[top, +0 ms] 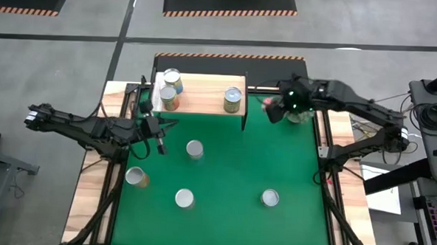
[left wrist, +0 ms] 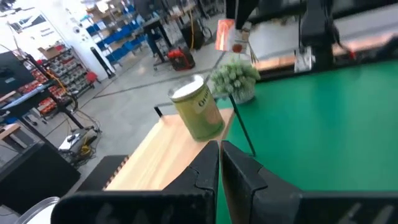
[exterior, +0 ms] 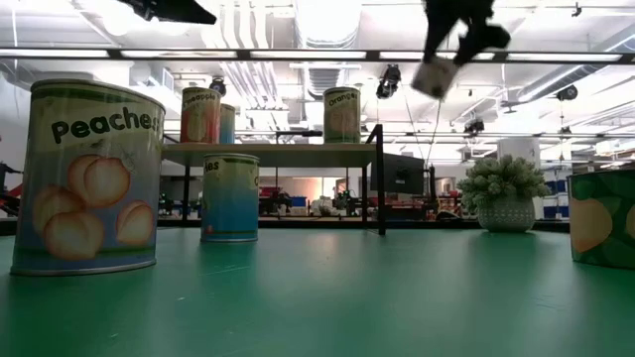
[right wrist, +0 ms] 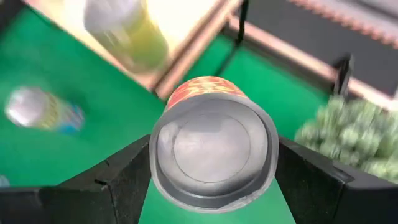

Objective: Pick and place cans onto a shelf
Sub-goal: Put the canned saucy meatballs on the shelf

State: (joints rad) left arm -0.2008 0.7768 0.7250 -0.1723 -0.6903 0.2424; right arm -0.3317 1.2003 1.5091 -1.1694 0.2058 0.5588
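My right gripper (right wrist: pixel 211 171) pinches a red-orange-labelled metal can (right wrist: pixel 211 146) by its sides, held in the air just past the right end of the light-wood shelf on black legs (top: pixel 205 100). Three cans stand on that shelf; the nearest is the green-labelled tin (top: pixel 233 99). The fuzzy green ball plant (right wrist: pixel 354 134) sits beside me. My left gripper (left wrist: pixel 219 158) hangs pressed together near the shelf's left end.

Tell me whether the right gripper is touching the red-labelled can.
Touching. The right wrist view shows the right gripper closed on the red-labelled can, one finger pressed against each side, with no gap.
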